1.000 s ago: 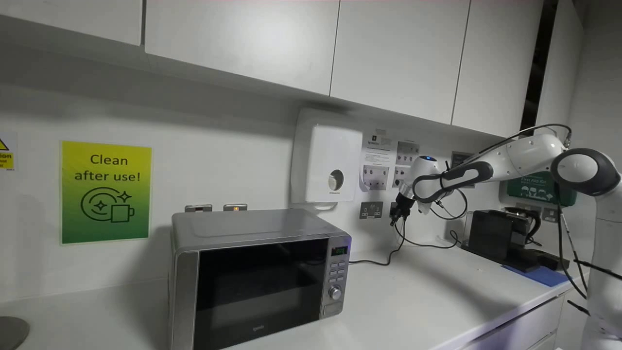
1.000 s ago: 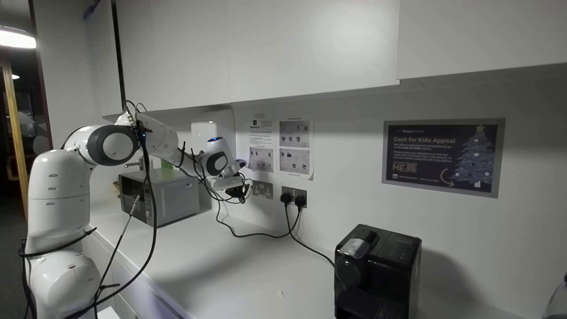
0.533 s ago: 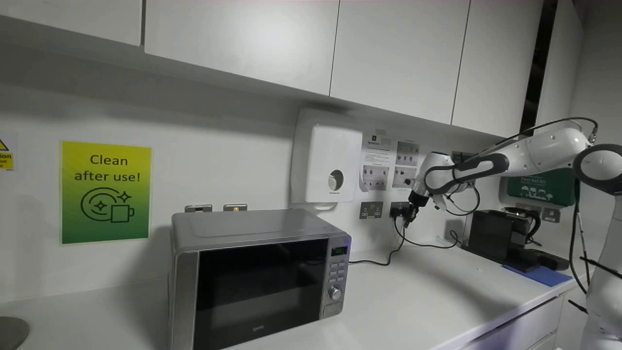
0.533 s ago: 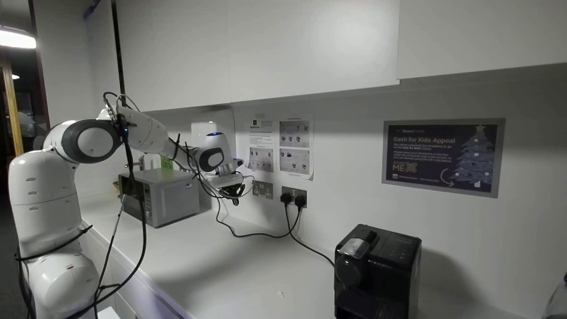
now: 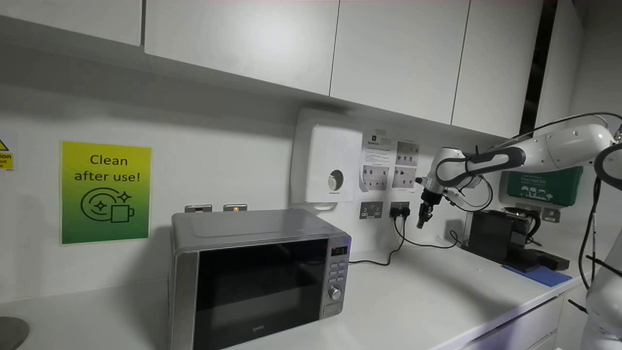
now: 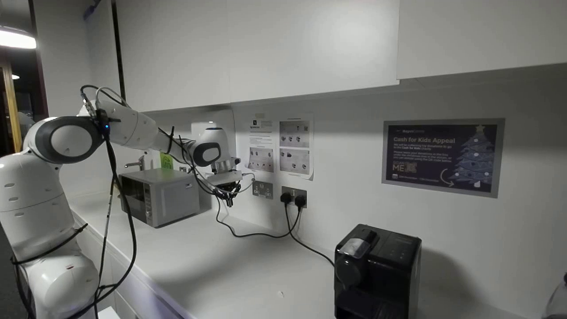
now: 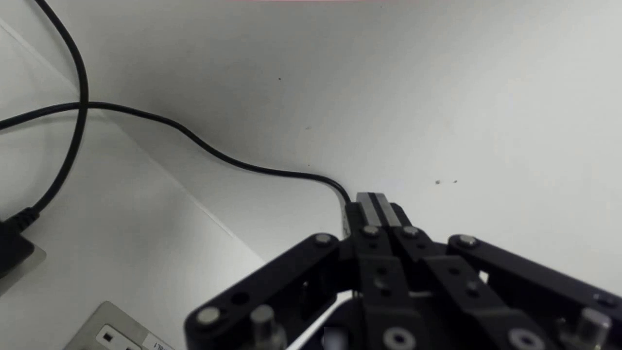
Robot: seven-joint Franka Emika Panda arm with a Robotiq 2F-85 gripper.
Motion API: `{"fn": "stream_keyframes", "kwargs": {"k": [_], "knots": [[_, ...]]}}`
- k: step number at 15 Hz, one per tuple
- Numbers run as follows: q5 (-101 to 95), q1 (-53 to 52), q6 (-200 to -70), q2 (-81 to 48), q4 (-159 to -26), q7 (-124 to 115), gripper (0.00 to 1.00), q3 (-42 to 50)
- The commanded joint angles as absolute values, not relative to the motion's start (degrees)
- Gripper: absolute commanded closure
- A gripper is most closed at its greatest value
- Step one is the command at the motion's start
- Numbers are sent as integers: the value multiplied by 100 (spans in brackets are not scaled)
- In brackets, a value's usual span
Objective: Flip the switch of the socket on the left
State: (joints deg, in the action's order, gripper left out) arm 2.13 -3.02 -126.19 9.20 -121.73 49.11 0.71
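Left socket (image 5: pixel 371 210), in an exterior view — up and right of the microwave (image 5: pixel 262 279); farther right of the microwave, a plugged socket (image 5: pixel 400 204), then the gripper (image 5: pixel 420 225), apart from both — jaws clenched together

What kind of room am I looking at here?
Probably a shared kitchenette, perhaps at a workplace: a microwave and what looks like a coffee machine stand on the counter, and a wall sign reads "Clean after use!"

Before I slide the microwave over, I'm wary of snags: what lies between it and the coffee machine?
In both exterior views, two black cables trail from plugs; an exterior view also shows a small scrap on the counter. The gripper hangs above.
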Motion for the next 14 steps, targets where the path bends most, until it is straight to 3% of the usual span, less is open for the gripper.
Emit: {"fn": "stream_keyframes", "kwargs": {"k": [1,14], "knots": [[380,-326,-12312,1394,-12462,5356,100,202],[446,-407,-12087,2274,-13137,5607,100,449]]}}
